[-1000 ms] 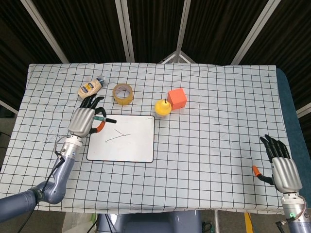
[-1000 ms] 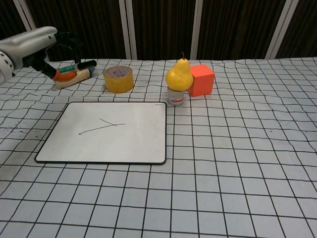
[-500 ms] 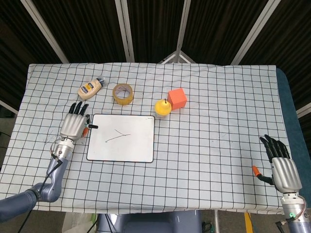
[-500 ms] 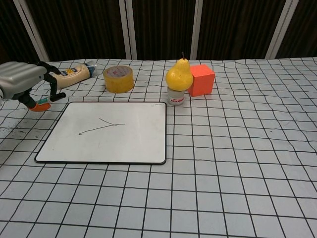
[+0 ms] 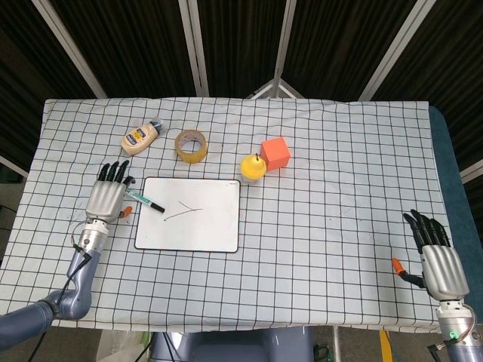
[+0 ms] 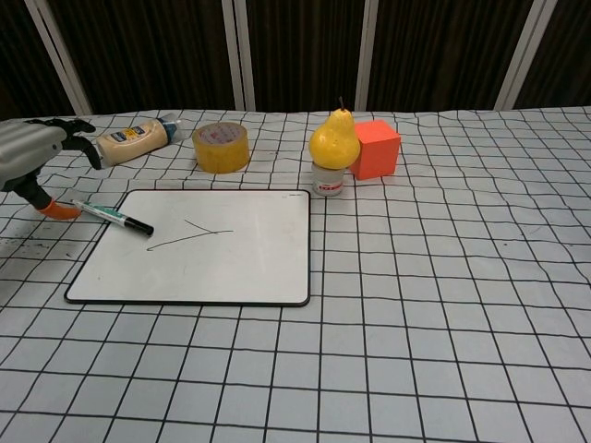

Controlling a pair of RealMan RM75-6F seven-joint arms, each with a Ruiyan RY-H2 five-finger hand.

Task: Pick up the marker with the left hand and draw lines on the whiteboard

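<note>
The whiteboard (image 5: 198,229) (image 6: 222,268) lies flat on the checked cloth and bears two thin black lines. A green-barrelled marker (image 5: 144,200) (image 6: 113,216) lies across the board's upper left edge, its black tip pointing onto the board. My left hand (image 5: 106,197) (image 6: 28,157) hovers just left of the marker with fingers spread and nothing in it; its orange thumb tip sits close to the marker's rear end. Far off at the near right table edge is my right hand (image 5: 438,260), fingers apart and holding nothing, seen only in the head view.
Behind the board stand a cream-coloured bottle (image 5: 141,136) (image 6: 129,141) on its side, a yellow tape roll (image 5: 191,145) (image 6: 220,147), a yellow pear (image 5: 253,167) (image 6: 333,138) on a small jar, and an orange cube (image 5: 275,153) (image 6: 375,149).
My left hand drew back to the left off the board and let go of the marker, which now lies across the board's left edge. The right hand stayed still.
</note>
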